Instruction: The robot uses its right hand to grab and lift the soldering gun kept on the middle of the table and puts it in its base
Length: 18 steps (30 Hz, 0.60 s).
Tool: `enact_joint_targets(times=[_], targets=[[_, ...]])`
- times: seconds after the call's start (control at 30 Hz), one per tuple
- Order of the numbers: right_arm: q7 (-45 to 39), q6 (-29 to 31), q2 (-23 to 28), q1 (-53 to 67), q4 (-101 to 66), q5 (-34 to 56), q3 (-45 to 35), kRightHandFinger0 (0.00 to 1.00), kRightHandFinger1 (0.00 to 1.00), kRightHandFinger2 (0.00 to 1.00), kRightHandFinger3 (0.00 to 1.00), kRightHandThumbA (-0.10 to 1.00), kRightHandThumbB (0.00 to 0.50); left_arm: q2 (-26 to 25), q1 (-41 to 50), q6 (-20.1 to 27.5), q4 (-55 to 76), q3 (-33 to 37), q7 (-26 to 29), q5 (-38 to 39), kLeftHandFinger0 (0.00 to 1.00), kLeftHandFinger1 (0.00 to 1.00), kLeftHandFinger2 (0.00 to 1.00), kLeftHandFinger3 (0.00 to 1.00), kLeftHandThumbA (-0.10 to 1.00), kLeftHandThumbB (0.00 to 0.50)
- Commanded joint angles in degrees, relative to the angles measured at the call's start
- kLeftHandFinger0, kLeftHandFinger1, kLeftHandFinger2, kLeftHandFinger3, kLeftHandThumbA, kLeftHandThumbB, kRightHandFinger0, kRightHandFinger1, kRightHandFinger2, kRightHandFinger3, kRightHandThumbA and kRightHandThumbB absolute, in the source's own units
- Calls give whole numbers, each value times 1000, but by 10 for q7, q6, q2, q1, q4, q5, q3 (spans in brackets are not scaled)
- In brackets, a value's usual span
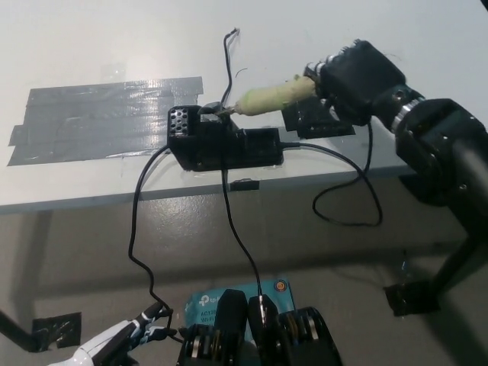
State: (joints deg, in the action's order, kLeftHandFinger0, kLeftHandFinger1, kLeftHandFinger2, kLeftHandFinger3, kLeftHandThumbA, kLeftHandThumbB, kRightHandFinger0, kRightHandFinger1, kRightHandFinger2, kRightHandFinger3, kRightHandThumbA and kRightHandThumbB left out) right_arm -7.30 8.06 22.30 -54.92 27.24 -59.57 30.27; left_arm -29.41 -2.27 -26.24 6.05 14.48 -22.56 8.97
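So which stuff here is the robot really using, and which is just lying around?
Using:
- soldering gun, held in the black right hand
- black base, the gun's tip at its holder

Just lying around:
- grey tape patch on the table
- white left hand, resting low

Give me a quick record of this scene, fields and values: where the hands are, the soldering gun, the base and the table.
right hand: shut on the soldering gun's rear end, above the table
soldering gun: pale handle, tilted, tip down at the base's top
base: black, near the table's front edge, cables trailing off
left hand: white, low at lower left, below the table, idle
table: white, with grey tape left of the base
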Motion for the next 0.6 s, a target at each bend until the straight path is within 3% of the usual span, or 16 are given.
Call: enact_joint_targets(times=[0.0,0.03,0.07,0.13,0.2,0.23,0.37,0.4,0.47,0.5,0.57], targets=[[45,8,3,-50,4,-15,-2,0,0,368,0,-100,0,-14,-7,-7,15,-3,0,-6,1000,997,869,1000,1000,487],[57,12,1,-56,11,-21,2,0,0,342,0,-100,20,-14,-9,-7,14,-4,-2,-8,1000,976,866,1000,1000,492],[63,17,1,-58,15,-23,6,0,0,349,106,-100,7,-13,-9,-7,13,-4,-1,-8,1000,975,867,1000,1000,493],[64,19,3,-56,13,-21,6,0,0,276,77,-100,8,-12,-10,-7,12,-5,-2,-7,1000,975,870,1000,1000,493],[71,24,7,-47,14,-27,12,0,0,245,29,-100,46,-12,-11,-7,12,-3,1,-3,1000,988,871,1000,1000,500],[58,19,8,-44,10,-26,12,0,0,261,17,-100,16,-11,-12,-7,13,-2,1,-5,1000,990,872,1000,1000,499],[65,17,7,-39,11,-31,14,0,0,291,70,-100,41,-10,-15,-7,11,0,3,-4,1000,1000,863,1000,1000,500],[79,23,5,-40,17,-29,14,0,0,292,14,-100,32,-11,-15,-7,10,1,1,-3,1000,1000,873,1000,1000,496],[69,19,1,-41,17,-31,17,0,4,339,0,-100,23,-11,-17,-7,6,2,-1,2,1000,1000,876,1000,1000,499],[62,19,-1,-40,18,-30,19,0,20,373,132,-100,49,-9,-18,-7,6,3,0,3,1000,1000,877,1000,1000,499],[61,19,1,-40,18,-28,19,0,29,381,164,-100,45,-8,-22,-7,5,6,1,2,1000,1000,878,1000,1000,500]])
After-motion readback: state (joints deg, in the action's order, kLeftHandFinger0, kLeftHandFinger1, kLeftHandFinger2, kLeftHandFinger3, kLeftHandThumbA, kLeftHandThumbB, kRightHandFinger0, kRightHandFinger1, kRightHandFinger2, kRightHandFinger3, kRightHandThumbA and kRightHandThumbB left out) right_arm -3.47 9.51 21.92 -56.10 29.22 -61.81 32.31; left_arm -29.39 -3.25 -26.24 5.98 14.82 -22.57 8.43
